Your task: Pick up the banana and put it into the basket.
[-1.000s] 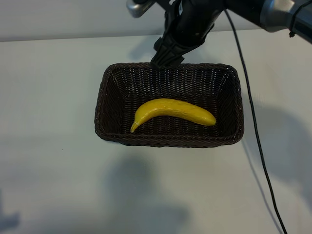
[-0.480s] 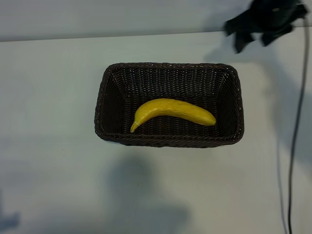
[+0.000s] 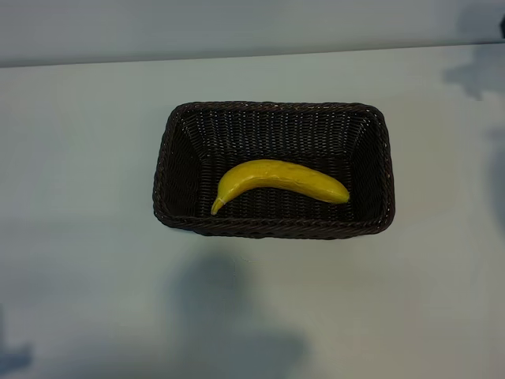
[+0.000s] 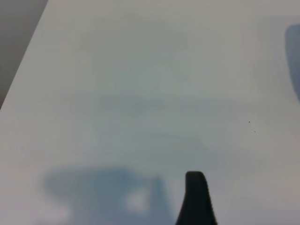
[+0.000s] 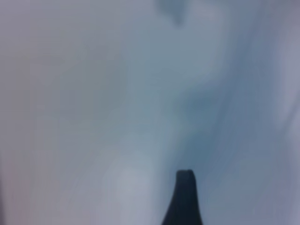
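Observation:
The yellow banana (image 3: 280,181) lies flat on the bottom of the dark-brown wicker basket (image 3: 272,228), stem end toward the basket's left. Neither arm reaches into the exterior view. The left wrist view holds only one dark fingertip (image 4: 195,187) of my left gripper, over bare pale table, with nothing beside it. In the right wrist view a single dark fingertip (image 5: 184,192) of my right gripper hangs over blurred pale table, also with nothing at it. Both grippers stand open and empty, away from the basket.
The basket sits mid-table on a pale tabletop (image 3: 87,158). A soft shadow (image 3: 229,316) lies on the table in front of the basket. The table's far edge (image 3: 237,57) runs along the top of the exterior view.
The right arm, which stood over the basket's far rim, has swung off to the right and left the exterior view. Banana and basket have not moved.

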You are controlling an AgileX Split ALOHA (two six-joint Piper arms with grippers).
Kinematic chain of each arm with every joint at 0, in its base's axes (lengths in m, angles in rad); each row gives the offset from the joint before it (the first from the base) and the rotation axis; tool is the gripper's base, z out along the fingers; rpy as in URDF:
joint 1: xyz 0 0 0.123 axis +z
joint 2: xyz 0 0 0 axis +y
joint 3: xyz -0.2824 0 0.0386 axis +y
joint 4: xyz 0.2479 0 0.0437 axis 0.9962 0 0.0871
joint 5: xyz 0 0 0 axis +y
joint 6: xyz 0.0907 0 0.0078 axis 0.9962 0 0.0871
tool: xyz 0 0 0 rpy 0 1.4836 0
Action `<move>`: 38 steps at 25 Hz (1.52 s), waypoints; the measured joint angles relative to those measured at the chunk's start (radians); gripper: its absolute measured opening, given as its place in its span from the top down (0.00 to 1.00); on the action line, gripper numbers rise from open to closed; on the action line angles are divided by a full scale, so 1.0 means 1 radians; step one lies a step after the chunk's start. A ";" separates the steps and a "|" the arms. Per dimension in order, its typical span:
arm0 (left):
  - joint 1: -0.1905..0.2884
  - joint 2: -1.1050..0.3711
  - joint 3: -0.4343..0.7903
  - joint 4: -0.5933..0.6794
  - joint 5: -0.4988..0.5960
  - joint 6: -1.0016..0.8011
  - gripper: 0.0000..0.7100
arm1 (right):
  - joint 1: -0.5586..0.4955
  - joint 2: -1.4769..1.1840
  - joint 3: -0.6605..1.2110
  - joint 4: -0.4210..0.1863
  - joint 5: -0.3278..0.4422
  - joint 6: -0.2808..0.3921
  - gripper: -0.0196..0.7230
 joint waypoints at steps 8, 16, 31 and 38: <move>0.000 0.000 0.000 0.000 0.000 -0.001 0.21 | -0.020 -0.096 0.211 -0.004 -0.003 0.009 0.16; 0.000 0.000 0.000 0.000 0.000 0.000 0.21 | -0.020 -0.411 0.715 0.001 -0.008 -0.023 0.22; 0.000 0.000 0.000 0.000 0.000 0.000 0.21 | -0.020 -1.080 1.278 -0.003 -0.140 0.037 0.28; 0.000 0.000 0.000 0.000 0.000 0.000 0.21 | -0.020 -1.407 1.301 -0.001 -0.160 0.038 0.28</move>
